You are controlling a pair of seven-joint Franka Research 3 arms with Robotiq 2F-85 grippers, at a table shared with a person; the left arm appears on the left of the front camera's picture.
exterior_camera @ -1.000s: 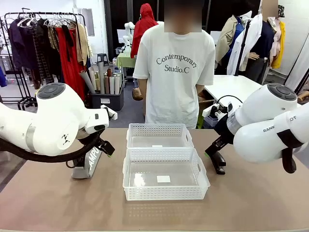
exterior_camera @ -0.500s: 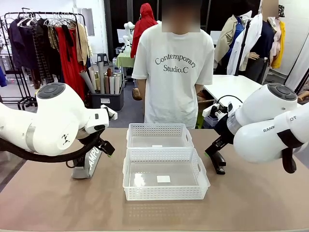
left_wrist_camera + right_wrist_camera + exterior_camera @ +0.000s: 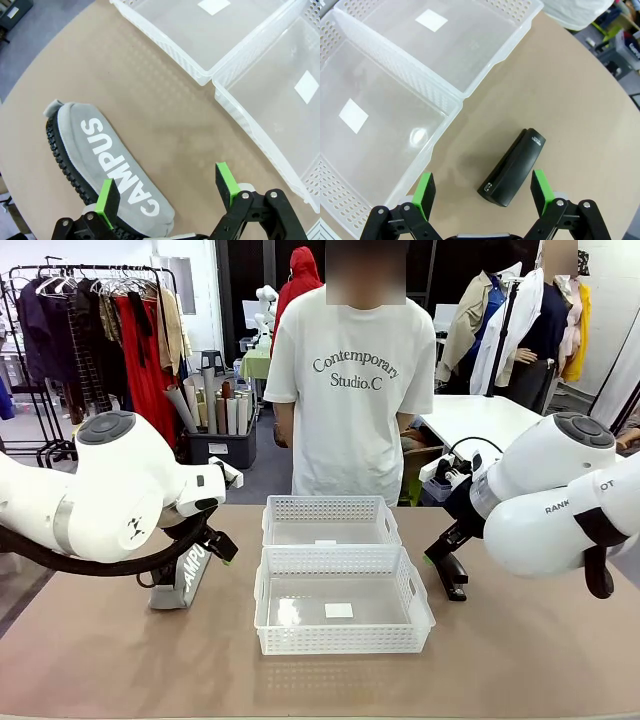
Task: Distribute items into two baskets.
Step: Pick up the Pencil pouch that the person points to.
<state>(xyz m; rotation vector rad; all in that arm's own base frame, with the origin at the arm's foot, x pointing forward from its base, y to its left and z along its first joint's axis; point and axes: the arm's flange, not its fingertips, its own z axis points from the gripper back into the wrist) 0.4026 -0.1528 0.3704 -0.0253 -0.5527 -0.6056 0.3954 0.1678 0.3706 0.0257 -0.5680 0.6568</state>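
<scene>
The pouch was matt grey cloth with a black toothed zipper. The stapler was smooth black plastic, faintly shiny. Both baskets were white plastic with glossy, see-through bottoms. The table looked matt.

The left arm is covering the top of the grey pouch in the front view, cutting its lettering short. The right arm is partly masking the black stapler. Both baskets are running off the wrist views' edges.
</scene>
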